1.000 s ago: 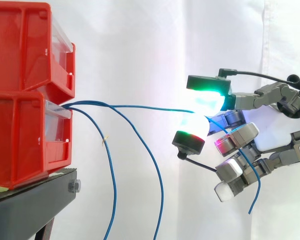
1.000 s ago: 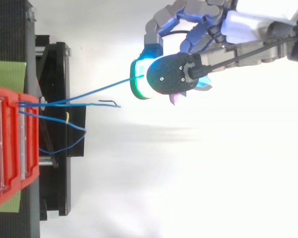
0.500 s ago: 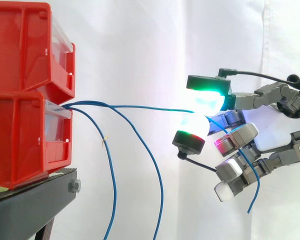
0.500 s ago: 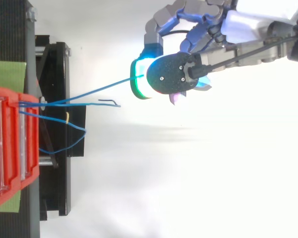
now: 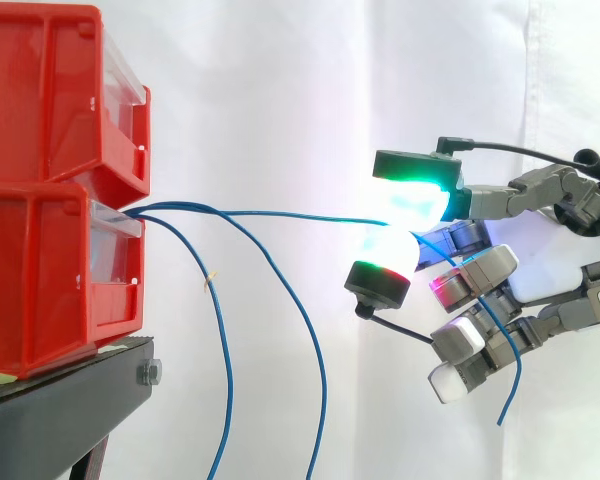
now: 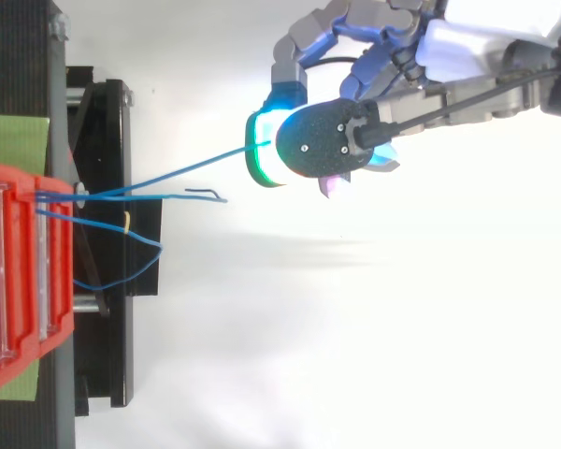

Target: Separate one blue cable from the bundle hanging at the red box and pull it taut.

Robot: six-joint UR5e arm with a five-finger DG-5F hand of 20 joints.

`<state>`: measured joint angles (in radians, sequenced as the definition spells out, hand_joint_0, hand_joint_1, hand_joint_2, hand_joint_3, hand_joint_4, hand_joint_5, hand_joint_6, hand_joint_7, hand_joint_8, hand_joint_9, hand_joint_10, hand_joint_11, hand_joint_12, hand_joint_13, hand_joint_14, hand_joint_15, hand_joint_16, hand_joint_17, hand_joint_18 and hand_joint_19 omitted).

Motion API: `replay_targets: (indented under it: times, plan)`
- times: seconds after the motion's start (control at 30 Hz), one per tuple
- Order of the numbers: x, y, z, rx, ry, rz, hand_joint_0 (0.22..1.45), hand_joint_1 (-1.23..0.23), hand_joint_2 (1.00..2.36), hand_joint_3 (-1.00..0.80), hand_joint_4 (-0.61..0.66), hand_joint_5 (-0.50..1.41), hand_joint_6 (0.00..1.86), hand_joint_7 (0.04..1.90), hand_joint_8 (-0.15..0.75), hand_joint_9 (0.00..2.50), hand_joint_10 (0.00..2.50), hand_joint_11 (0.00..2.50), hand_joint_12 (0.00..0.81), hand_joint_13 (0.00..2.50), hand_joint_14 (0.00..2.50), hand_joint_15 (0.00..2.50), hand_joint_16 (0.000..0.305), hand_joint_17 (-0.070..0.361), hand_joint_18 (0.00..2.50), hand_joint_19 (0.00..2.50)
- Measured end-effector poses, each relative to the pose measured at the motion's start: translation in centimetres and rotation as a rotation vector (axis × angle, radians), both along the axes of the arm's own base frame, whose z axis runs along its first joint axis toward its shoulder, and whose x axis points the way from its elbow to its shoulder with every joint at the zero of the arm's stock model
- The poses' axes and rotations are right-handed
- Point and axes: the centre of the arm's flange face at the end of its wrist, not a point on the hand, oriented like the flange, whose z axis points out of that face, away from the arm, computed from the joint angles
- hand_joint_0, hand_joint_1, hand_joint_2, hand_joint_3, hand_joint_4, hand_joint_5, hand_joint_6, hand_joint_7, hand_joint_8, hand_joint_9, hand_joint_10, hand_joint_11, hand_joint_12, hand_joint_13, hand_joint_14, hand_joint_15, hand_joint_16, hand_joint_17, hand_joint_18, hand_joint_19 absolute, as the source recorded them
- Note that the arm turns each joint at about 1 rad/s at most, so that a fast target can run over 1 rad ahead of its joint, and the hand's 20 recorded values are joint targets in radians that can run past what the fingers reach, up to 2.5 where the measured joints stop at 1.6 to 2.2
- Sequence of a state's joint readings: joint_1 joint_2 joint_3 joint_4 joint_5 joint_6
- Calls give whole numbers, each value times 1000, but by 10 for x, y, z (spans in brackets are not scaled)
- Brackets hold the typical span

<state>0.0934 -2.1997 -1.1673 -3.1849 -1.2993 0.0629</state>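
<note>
Several thin blue cables come out of the lower red box (image 5: 50, 270) at its front. One blue cable (image 5: 280, 213) runs nearly level to the right, stretched almost straight, into my hand (image 5: 540, 270). The hand pinches it between two glowing fingertips (image 5: 415, 205), and the cable's free end (image 5: 508, 380) dangles below the hand. In the top view the same cable (image 6: 187, 168) leads from the box to the hand (image 6: 393, 56). The other blue cables (image 5: 220, 350) droop loosely from the box.
Two red boxes are stacked, the upper red box (image 5: 50, 90) on the lower, on a black stand (image 5: 70, 410) at the left. A white curtain (image 5: 280, 90) hangs behind. In the top view the black stand (image 6: 103, 243) lies left of the hand.
The cable's dangling free end swings slightly; the hand and the held cable stay where they were.
</note>
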Motion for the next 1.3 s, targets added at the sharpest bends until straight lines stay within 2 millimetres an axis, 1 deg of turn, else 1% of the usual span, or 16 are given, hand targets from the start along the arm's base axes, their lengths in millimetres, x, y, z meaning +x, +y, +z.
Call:
replay_targets:
  times: [1.3]
  plan:
    - [0,0,0,0,0,0,697,-708,1021,-274,-185,-203,929,1082,219,1052,504,1590,323,953,26,826,38,86,629,556]
